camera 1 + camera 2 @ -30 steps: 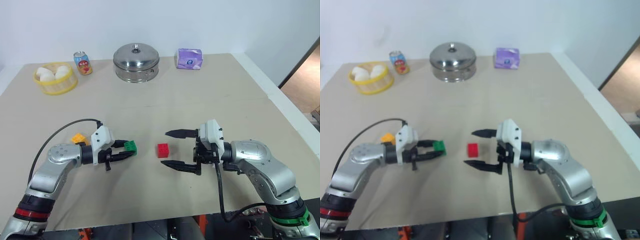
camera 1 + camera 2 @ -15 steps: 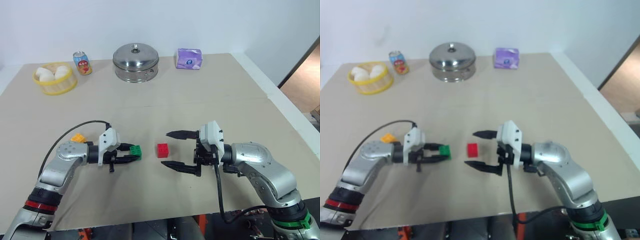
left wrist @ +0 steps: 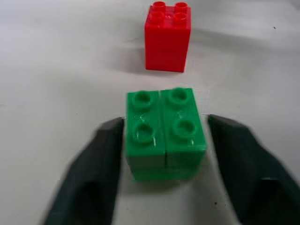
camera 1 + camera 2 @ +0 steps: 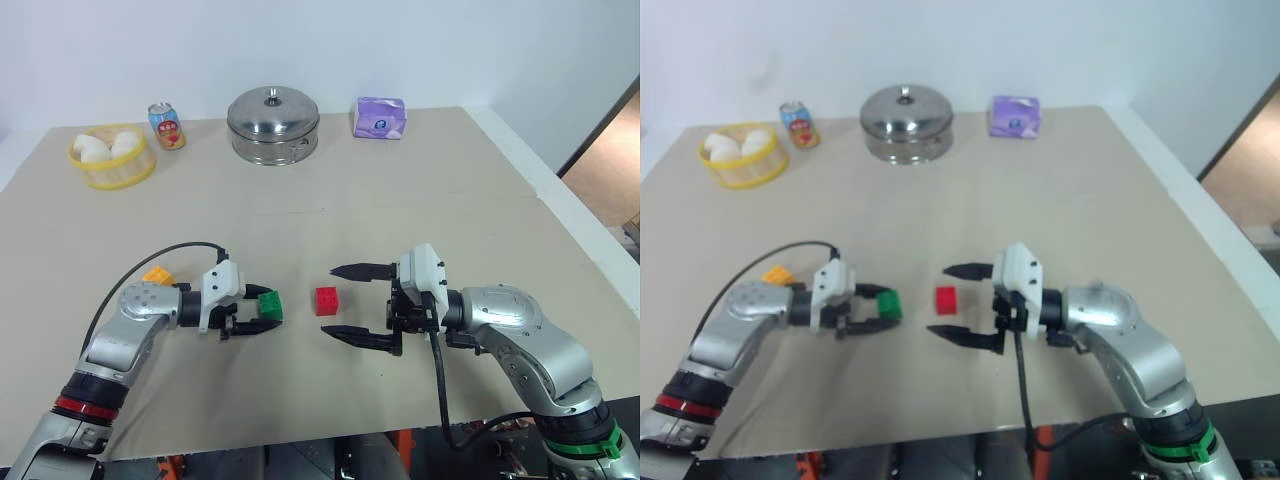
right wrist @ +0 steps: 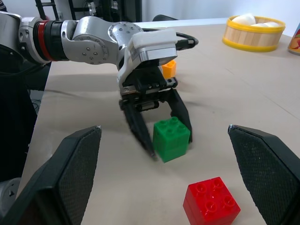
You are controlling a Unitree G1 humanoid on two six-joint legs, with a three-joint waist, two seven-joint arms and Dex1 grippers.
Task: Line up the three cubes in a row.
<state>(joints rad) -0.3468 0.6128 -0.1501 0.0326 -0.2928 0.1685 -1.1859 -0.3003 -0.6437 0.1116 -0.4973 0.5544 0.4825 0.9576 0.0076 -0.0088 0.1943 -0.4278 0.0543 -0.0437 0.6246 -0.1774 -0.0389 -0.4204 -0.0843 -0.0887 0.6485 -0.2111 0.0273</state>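
Left eye view, pot, basket, can

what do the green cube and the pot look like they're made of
Green cube: looks like moulded plastic, smooth with a slight sheen, round studs on top and a seam around its middle. Pot: seems to be polished metal, likely stainless steel, silvery and reflective, with a knobbed lid.

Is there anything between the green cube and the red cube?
No. Bare table lies between the green cube and the red cube; the left wrist view shows that gap best.
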